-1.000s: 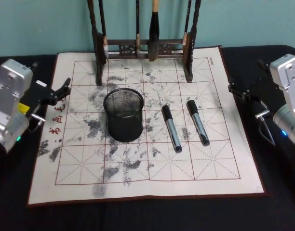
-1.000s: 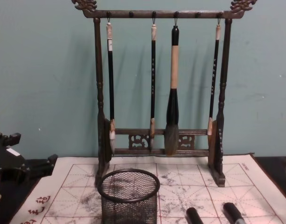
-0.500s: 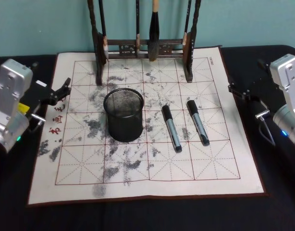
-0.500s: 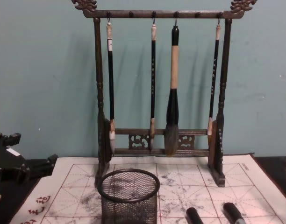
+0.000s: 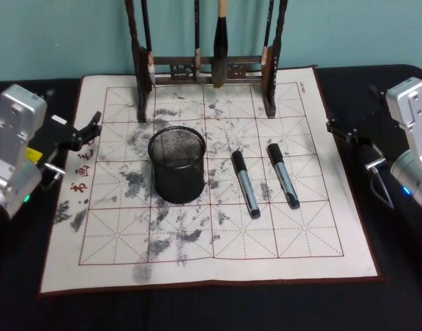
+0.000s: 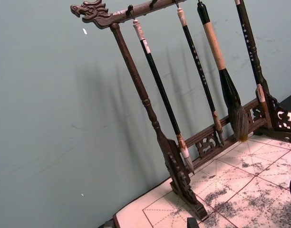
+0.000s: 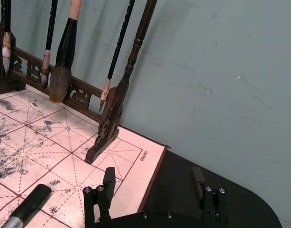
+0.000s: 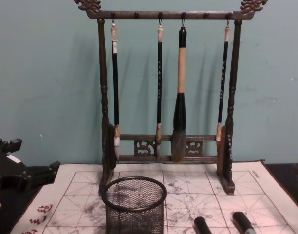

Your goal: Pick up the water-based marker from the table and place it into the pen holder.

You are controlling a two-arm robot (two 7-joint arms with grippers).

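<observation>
Two water-based markers with black caps and grey barrels lie side by side on the white, ink-stained mat [image 5: 287,255] of the black table [image 5: 197,310]: one [image 5: 244,184] nearer the middle, the other [image 5: 283,175] to its right. Their caps [image 8: 202,225] [image 8: 241,222] peek in low in the chest view. The black mesh pen holder [image 5: 177,164] [image 8: 134,204] stands upright left of them. My left gripper [image 5: 76,114] [image 8: 27,158] hovers open at the mat's left edge. My right gripper [image 5: 349,110] [image 7: 152,183] is open off the mat's right edge, holding nothing.
A tall dark wooden brush rack [image 5: 204,69] [image 8: 168,87] with several hanging brushes stands at the back of the mat, behind the pen holder, against a teal wall. Bare mat lies in front of the markers and pen holder.
</observation>
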